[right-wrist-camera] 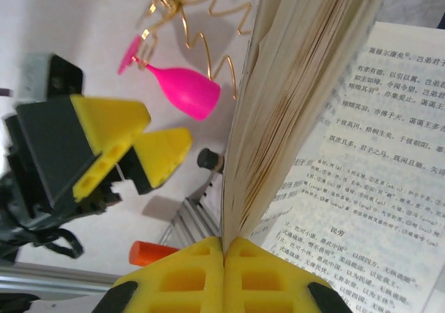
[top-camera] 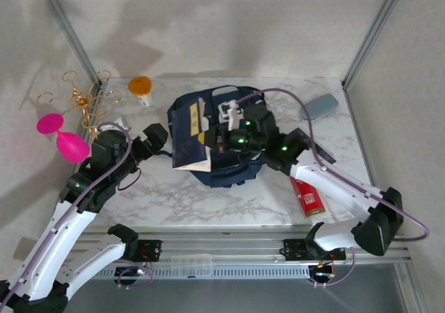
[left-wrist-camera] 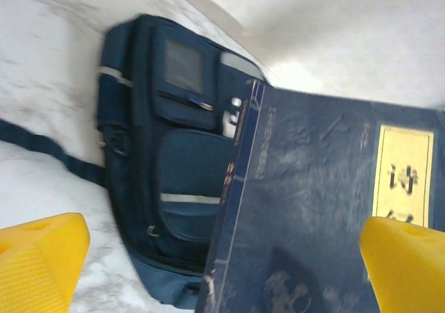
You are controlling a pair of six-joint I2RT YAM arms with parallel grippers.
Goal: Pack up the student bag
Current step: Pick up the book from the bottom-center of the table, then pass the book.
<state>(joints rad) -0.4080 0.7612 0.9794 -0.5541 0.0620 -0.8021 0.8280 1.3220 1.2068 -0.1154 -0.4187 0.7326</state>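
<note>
Navy fabric marks the backpack [top-camera: 233, 174], which lies on the marble tabletop [top-camera: 174, 195] directly under your right tool [right-wrist-camera: 224, 247] and just to the right of your left tool [top-camera: 157, 135]. Your left tool stands spread wide with nothing between its yellow fingers [left-wrist-camera: 42, 264]. Ahead of them, in its wrist view, you see a dark blue book [left-wrist-camera: 313, 209] with a yellow title label, propped over the backpack's pocketed front. Your right tool is clenched, its two yellow fingers pressed flat together right at the lower edge of that book. There the pages fan apart and a printed page lies open to one side, but you cannot tell whether a leaf is caught between the fingers. Past the right tool's tips, the left tool faces it, near the book but apart from it. On the left tool's outer side are a pink goblet [top-camera: 66, 142], a gold wire stand [top-camera: 82, 101] and an orange bottle [top-camera: 140, 85]. Behind the right tool, beside its arm, lie a red packet [top-camera: 306, 196] and a grey-blue case [top-camera: 320, 106].
</note>
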